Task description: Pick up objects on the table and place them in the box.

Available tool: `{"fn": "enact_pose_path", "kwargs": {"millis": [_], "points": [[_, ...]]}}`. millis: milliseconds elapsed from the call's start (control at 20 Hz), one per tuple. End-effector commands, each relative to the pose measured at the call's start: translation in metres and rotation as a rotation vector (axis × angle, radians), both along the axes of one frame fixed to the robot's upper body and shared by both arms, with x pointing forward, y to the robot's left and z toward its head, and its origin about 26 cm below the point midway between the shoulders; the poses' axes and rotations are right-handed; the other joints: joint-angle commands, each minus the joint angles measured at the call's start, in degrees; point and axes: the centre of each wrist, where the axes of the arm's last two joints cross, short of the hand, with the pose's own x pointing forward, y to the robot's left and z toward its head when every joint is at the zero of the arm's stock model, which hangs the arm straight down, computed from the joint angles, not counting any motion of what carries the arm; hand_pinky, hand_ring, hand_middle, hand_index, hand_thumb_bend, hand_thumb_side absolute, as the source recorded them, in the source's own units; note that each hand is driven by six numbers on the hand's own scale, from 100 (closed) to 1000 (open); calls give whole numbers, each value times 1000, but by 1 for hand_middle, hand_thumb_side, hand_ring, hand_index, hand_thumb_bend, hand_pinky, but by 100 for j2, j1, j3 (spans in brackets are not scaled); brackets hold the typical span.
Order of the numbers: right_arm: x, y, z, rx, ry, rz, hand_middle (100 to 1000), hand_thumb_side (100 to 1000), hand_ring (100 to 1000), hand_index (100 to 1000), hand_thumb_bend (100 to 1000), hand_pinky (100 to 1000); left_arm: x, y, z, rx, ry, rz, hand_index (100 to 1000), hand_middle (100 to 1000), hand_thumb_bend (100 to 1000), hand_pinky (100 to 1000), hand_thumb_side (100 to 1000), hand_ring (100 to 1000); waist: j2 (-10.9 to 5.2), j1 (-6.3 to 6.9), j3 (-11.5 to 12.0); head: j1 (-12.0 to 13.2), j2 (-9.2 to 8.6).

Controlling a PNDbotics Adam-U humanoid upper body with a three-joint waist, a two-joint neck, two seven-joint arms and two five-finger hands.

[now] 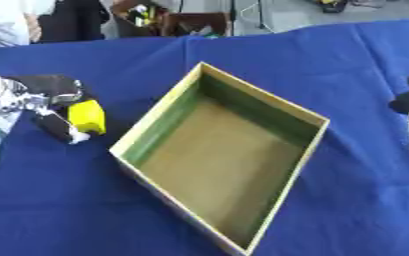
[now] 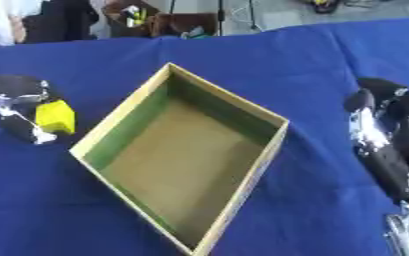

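An open cardboard box [image 1: 313, 118] with green-tinted inner walls lies askew in the middle of the blue table; nothing is inside it. To its left my left hand [image 1: 52, 100] has its fingers curled round a yellow block [image 1: 88, 116], held just above the cloth beside the box's left wall. My right hand [image 2: 384, 134] shows best in the right eye view, at the right edge, away from the box; its fingers look relaxed and hold nothing.
The blue cloth [image 1: 59, 200] covers the whole table. Beyond the far edge are chairs, cables and people's clothing [image 1: 67, 20]. Bare cloth lies in front of and behind the box.
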Motion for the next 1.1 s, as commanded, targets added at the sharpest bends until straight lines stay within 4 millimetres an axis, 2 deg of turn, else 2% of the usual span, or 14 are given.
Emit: {"fn": "enact_pose_path", "kwargs": {"millis": [50,450,600,850,950,1100], "points": [[-1,-2,4,-1,-11,-2,560,539,624,756,100,701,-8,7,31,-14,-68,5,757,514,100,158,370,379,-198,-15,22,-6,47],[-2,-4,3,-2,-8,-1,560,540,624,757,100,701,-25,-1,64,-62,-139,-31,744,506,100,146,296,370,-267,-12,88,-59,135],[-2,-4,3,-2,-8,0,560,541,624,757,100,702,-36,-13,77,-52,-178,-85,738,498,100,132,274,361,-277,-12,111,-80,153],[-2,-4,3,-3,-8,5,561,543,625,757,100,702,-64,-45,103,-10,-265,-209,728,498,100,133,246,361,-292,-22,121,-72,161],[-2,-4,3,-4,-8,9,561,545,626,757,100,702,-71,-53,107,8,-276,-229,734,508,100,150,245,373,-293,-23,114,-63,154],[-2,-3,4,-3,-9,15,561,547,626,758,100,703,-72,-56,108,24,-255,-196,748,538,100,191,245,407,-292,-19,105,-54,142]]}}
